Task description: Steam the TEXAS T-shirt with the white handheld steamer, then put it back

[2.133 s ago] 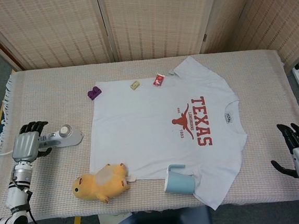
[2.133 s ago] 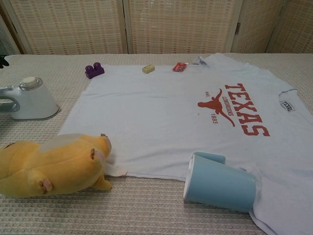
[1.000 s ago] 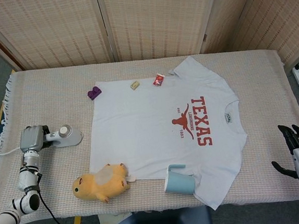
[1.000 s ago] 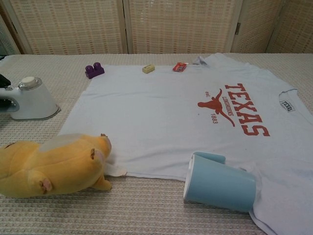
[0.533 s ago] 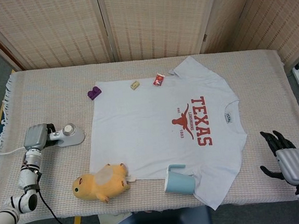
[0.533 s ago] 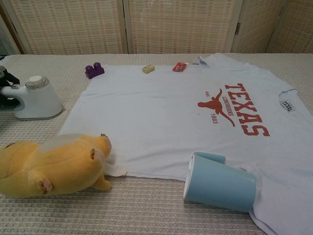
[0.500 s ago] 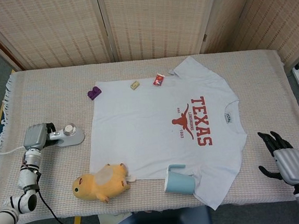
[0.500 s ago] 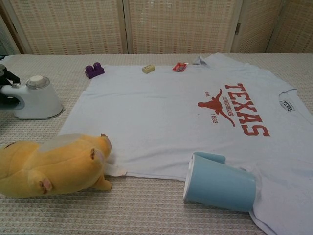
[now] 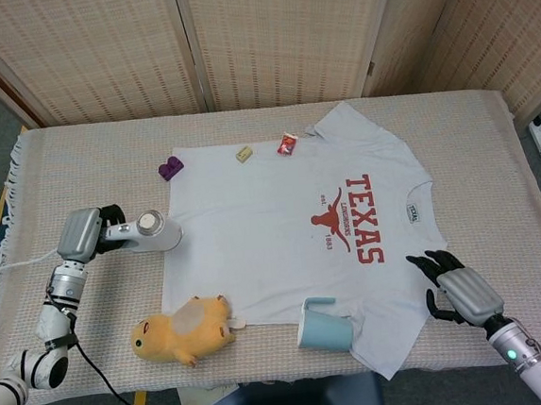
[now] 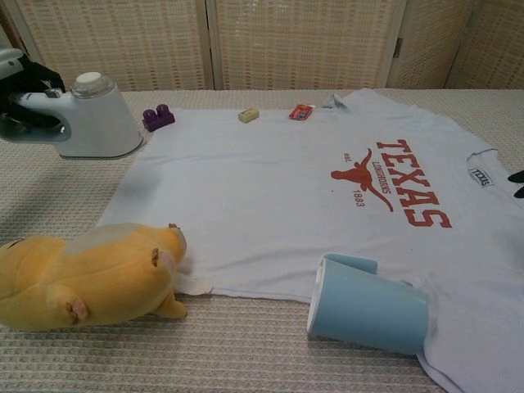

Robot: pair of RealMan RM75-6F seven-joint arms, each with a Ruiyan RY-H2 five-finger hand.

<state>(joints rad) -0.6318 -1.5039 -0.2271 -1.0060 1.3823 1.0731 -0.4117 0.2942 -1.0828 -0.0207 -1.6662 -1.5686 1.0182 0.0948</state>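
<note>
Clearly the left hand (image 9: 82,236) has its fingers wrapped round the handle of the white handheld steamer (image 9: 153,234), which it holds just at the left hem of the TEXAS T-shirt (image 9: 292,229), the steamer's base seemingly lifted off the cloth-covered table (image 9: 88,171) in the chest view. The right hand (image 9: 460,291) hangs over the shirt's lower right edge with fingers spread and nothing in it, near the sleeve. By my judgement the pick-up is done and the steaming itself is about to begin; the next move calls for carrying the steamer rightward over the fabric, base low and level, sweeping toward the red print without dragging the hem into folds. A yellow plush toy (image 9: 181,328) lies on the shirt's lower left corner and could get in the way of a low pass. As for containers, a light blue cup (image 9: 323,324) lies tipped on its side on the shirt's bottom edge; nothing shows inside it.
</note>
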